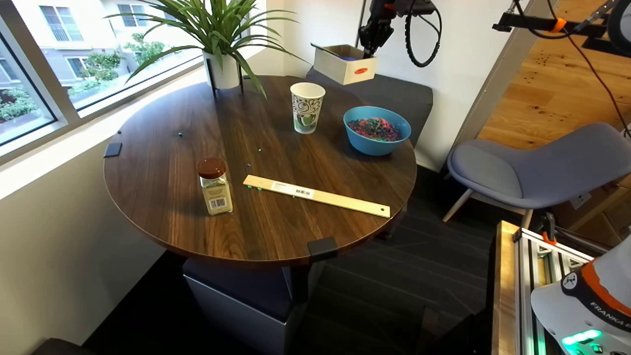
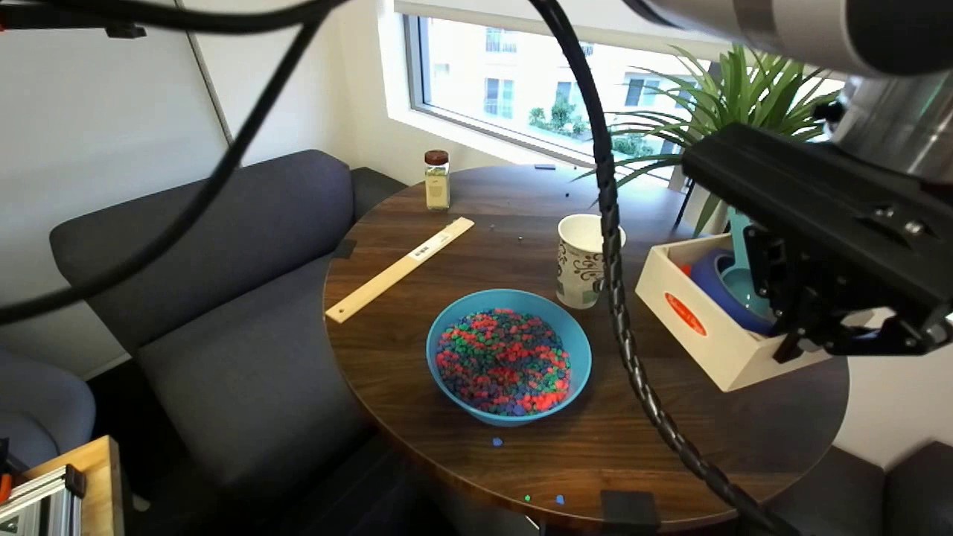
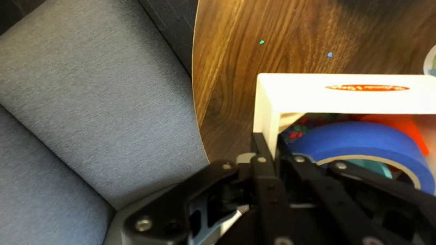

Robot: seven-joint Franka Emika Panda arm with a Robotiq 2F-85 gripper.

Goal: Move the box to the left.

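The box (image 1: 333, 66) is a shallow, pale wooden open-top box with a red oval label. It also shows in the other outside picture (image 2: 689, 339) and in the wrist view (image 3: 306, 98). It holds a roll of blue tape (image 3: 361, 137), a red-orange piece (image 3: 405, 126) and colourful bits. My gripper (image 3: 271, 146) is shut on one side wall of the box, one finger outside and one inside. In both exterior views the gripper (image 1: 368, 52) (image 2: 782, 344) is at the box's end. The box appears held above the table's far part. Its underside is hidden.
A round wooden table (image 1: 167, 197) bears a blue bowl (image 1: 372, 144) of colourful bits, a patterned paper cup (image 1: 306, 116), a wooden ruler (image 1: 340, 199) and a spice jar (image 1: 215, 190). A potted plant (image 1: 222, 71) stands by the window. A grey bench (image 2: 246, 320) adjoins.
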